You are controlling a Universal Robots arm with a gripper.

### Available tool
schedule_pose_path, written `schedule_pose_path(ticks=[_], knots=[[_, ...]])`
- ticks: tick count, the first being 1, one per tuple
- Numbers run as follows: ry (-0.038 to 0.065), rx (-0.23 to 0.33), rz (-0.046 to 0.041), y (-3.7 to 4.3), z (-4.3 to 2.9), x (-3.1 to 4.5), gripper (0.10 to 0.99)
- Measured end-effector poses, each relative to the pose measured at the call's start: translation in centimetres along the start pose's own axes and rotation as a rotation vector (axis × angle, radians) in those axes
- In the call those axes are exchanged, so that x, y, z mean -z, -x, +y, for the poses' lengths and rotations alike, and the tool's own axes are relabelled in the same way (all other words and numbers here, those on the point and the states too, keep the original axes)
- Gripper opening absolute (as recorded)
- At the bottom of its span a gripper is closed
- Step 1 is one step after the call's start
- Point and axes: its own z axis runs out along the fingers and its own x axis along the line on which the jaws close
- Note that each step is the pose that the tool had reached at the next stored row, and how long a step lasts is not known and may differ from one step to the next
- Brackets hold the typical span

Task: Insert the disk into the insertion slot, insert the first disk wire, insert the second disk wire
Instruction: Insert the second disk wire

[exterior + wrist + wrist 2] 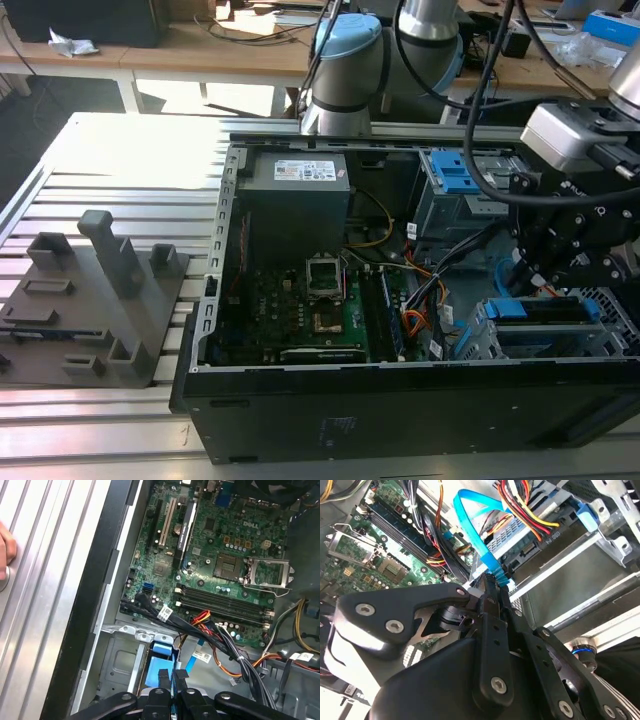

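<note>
Pinching the plug of the blue wire [470, 525] tight, the gripper [494, 582] is apparently aiming it at the disk [505, 310], which is sitting in the slot [600, 330].

Slotted metal table [130, 150] | on it: open computer case [400, 425]; grey fixture block [100, 300]

The second disk wire [473, 530] at the black gripper [493, 584] tips is coloured light blue, the first disk wire [524, 509] beyond is striped orange, red, yellow and black, and the motherboard [351, 562] alongside is finished green.
</note>
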Motion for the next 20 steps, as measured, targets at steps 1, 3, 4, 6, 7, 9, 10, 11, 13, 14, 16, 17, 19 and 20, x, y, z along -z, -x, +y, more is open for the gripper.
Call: schedule_pose_path(ticks=[1,3,4,6,7,9,10,11,13,14,16,17,19,20], knots=[[0.0,0.0,-0.0001,-0.22,0.05,-0.02,0.153],[0.0,-0.002,-0.0002,-0.83,0.19,-0.06,0.153],[0.0,-0.002,-0.0003,-1.04,0.24,-0.08,0.153],[0.0,-0.003,-0.0007,-1.44,0.14,-0.31,0.153],[0.0,-0.003,-0.0005,-1.47,0.03,-0.37,0.153],[0.001,-0.003,-0.0007,-1.57,-0.37,-0.43,0.153],[0.002,-0.003,-0.0012,-1.62,-0.62,-0.5,0.153],[0.002,-0.003,-0.0012,-1.62,-0.68,-0.55,0.153],[0.003,-0.003,-0.001,-1.5,-0.78,-0.66,0.153],[0.003,-0.003,-0.001,-1.43,-0.84,-0.67,0.153],[0.003,-0.003,-0.0011,-1.22,-1.03,-0.69,0.153],[0.003,-0.003,-0.0012,-1.12,-1.24,-0.69,0.153],[0.005,-0.003,-0.0015,-1.22,-1.76,-0.75,0.153],[0.005,-0.003,-0.0019,-1.27,-1.97,-0.81,0.153]])
